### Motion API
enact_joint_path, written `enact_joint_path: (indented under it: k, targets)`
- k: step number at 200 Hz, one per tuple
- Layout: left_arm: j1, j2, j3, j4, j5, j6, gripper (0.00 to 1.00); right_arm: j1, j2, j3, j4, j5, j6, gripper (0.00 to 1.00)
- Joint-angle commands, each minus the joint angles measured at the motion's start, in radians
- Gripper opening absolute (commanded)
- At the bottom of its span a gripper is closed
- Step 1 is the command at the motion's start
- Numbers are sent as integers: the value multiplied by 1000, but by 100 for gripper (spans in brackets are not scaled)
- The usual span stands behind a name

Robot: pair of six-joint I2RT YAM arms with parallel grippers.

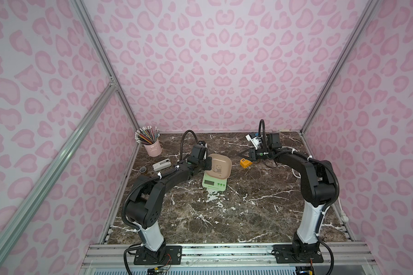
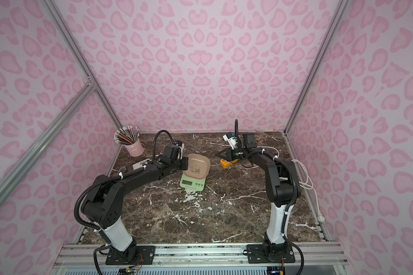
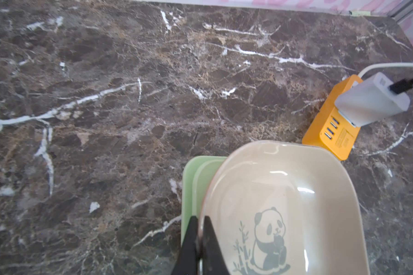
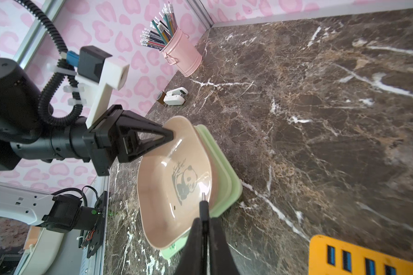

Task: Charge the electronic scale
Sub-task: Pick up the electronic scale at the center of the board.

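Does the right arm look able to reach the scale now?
Probably yes: only bare table lies between the right gripper, shut on the plug, and the scale; left gripper holds the tray opposite.

On the electronic scale (image 1: 221,186) I see a glossy, smooth tray (image 3: 308,171) over matt green plastic; the tabletop (image 3: 105,147) looks polished marble, the power strip (image 3: 329,142) smooth plastic.

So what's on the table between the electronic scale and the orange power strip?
Nothing: in a top view, only bare marble tabletop separates the electronic scale from the orange power strip.
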Motion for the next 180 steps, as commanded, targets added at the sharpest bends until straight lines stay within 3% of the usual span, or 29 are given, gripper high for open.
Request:
enact_joint_path:
  k: [1, 68, 180]
  targets:
    - [28, 1, 39, 92, 64, -1, 5, -7, -23, -34, 115, -40, 78, 0]
    - [113, 19, 114, 164, 196, -54, 5, -8, -24, -71, 205, -101, 181, 0]
    - [124, 187, 329, 186, 311, -153, 5, -10, -25, -163, 361, -113, 393, 0]
